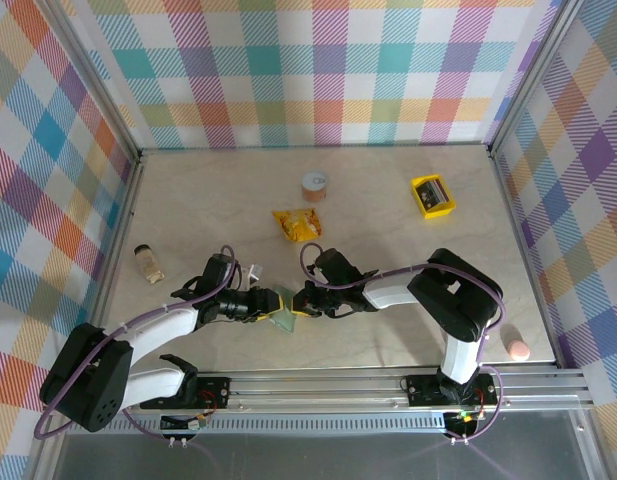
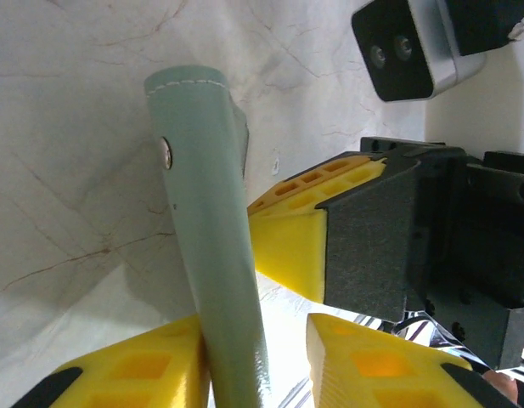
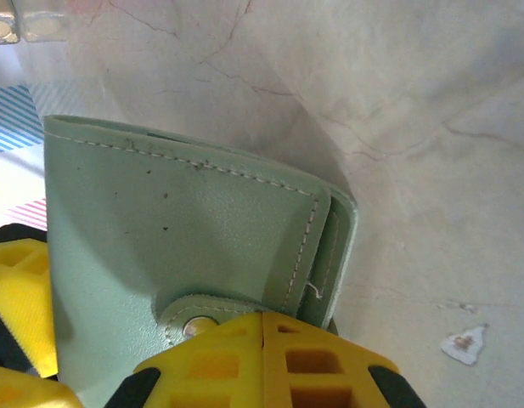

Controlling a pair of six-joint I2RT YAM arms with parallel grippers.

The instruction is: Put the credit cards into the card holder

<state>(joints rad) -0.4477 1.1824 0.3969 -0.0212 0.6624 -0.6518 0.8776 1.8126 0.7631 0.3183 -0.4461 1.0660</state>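
Early stage: card holder (image 1: 284,308) is up on edge between both claws, near-centre of counter (image 1: 208,200), snap tab looks fastened so cards prob. all left to load; left claw (image 2: 253,344) straddles it part-open, right claw (image 3: 262,340) closed at tab.

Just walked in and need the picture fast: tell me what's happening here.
Both arms meet at the card holder on the near side of the table. The holder stands on edge, snapped closed, between the left gripper's open fingers; one finger touches it and the other stands just clear. The right gripper is shut, its tips against the snap strap; whether it pinches the strap is unclear.
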